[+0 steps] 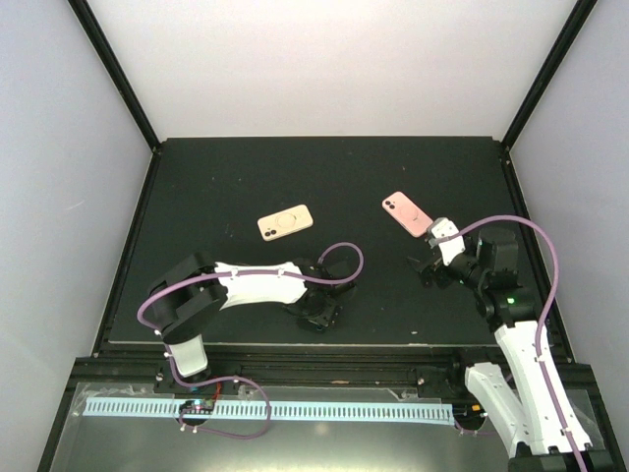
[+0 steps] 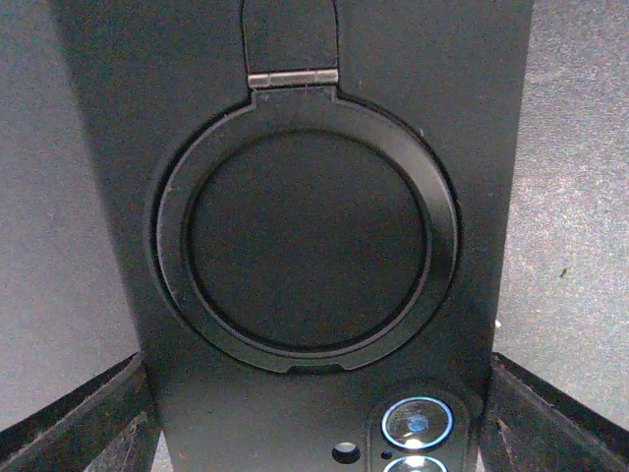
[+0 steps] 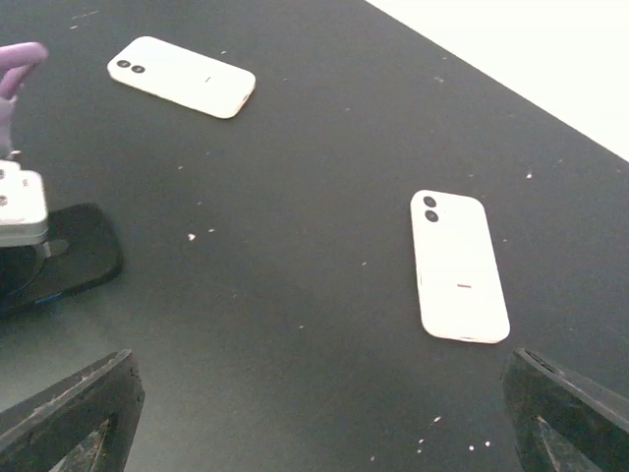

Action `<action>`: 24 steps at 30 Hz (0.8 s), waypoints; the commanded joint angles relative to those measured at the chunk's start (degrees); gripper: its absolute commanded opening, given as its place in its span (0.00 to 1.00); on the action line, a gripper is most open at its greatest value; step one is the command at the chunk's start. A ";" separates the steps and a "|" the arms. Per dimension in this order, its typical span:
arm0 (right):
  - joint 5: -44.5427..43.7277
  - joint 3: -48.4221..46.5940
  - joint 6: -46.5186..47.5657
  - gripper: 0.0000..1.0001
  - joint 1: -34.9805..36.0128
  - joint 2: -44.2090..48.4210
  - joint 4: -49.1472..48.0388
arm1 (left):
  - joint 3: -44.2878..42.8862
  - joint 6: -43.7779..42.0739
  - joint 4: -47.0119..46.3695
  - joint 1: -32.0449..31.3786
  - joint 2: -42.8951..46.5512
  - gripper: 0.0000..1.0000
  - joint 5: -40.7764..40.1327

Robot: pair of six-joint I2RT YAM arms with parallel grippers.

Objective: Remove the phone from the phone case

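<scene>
Looking through the left wrist camera, I have the black case [image 2: 423,59] filling the frame, back up, with its ring [image 2: 169,236] folded flat and the hinge at the top. The phone [image 2: 418,425] sits inside it, and a lens shows through the cutout at the bottom, right of centre. The left gripper [image 1: 320,311] straddles the case, with one finger [image 2: 84,418] in the lower left corner and the other in the lower right, each at a long edge. I cannot tell whether they press on it. From above, this is just below the middle of the table [image 1: 226,177]. The right gripper [image 1: 432,264], right of centre, has its jaws wide with nothing between them. A pink phone [image 1: 407,213] lies just above it, and a cream phone [image 1: 285,222] lies left of that.
</scene>
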State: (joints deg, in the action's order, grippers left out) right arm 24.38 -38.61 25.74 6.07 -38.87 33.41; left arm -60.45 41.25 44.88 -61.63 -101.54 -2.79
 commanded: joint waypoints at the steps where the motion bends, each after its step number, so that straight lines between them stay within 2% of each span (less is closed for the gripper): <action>1: 5.10 -4.69 7.34 1.00 0.24 -0.46 8.77 | 3.18 -3.20 0.79 0.66 -1.34 0.77 5.30; 6: 11.25 -8.92 18.61 0.92 0.24 -1.67 20.24 | 2.20 -5.09 3.30 0.96 3.53 0.71 1.96; 9: 11.21 -9.69 22.74 0.86 0.22 -2.17 21.89 | 2.19 -6.26 1.95 1.38 11.27 0.68 0.45; 11: 10.98 -10.52 24.39 0.77 0.34 -2.93 21.65 | 1.99 -7.35 1.17 2.08 15.35 0.67 1.64; 14: 11.06 -12.23 27.49 0.75 1.34 -3.07 21.12 | 0.32 -8.50 1.88 3.56 19.83 0.66 4.37; 19: 2.64 -16.49 33.22 0.75 11.18 -3.77 21.62 | -2.75 -11.63 3.96 5.58 22.57 0.65 9.43; 24: -9.38 -18.07 33.57 0.72 24.03 -8.11 18.46 | -4.66 -13.75 4.31 8.41 24.38 0.64 19.33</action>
State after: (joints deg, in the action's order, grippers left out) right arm 25.61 -55.55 56.60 22.65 -43.83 54.17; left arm -61.32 30.79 48.31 -54.87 -79.50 7.25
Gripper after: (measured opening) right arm 0.728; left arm 0.821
